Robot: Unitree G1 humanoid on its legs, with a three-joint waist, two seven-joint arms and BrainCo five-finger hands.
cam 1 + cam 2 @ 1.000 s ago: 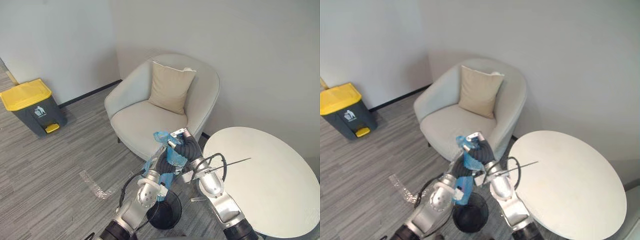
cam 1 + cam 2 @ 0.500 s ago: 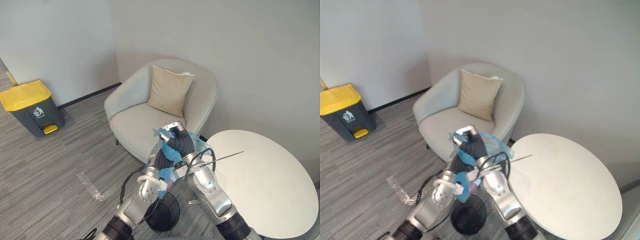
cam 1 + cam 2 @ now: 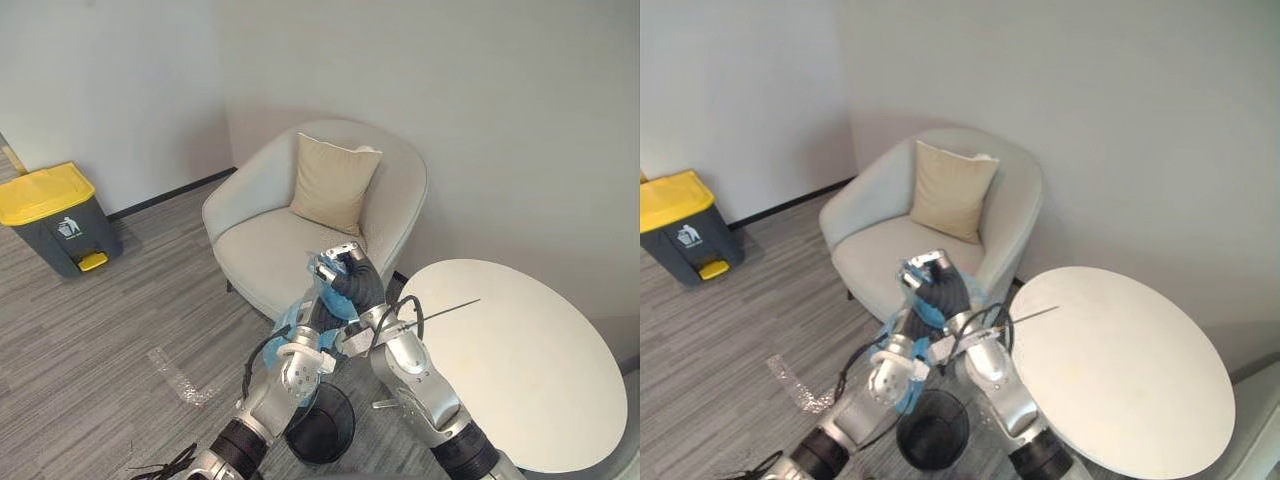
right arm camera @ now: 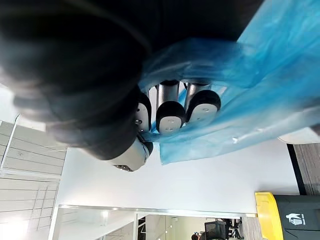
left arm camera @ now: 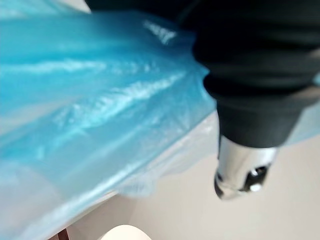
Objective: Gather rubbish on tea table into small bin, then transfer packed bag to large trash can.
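1. The blue bag [image 3: 298, 322] is off the floor, held up between the two hands above the small black bin [image 3: 320, 435] and in front of the armchair [image 3: 300, 215].
2. The right hand [image 4: 170, 112] has its fingers curled tight into the bag's plastic. The left hand [image 5: 250, 85] is pressed against the bag from below, but I cannot tell whether it grips.
3. Half a second ago loose plastic billowed out beside the right hand, toward the round surface [image 3: 520, 370]. Now it is drawn in and bunched between the hands. The whole view has also slid a little, which is the camera moving and not the furniture.
4. My reading is that the gathering is done and the bag's mouth is being closed, so the packing step is nearly finished.
5. The yellow-lidded trash can [image 3: 50, 215] stands well apart by the wall, so the carry there is not yet begun.
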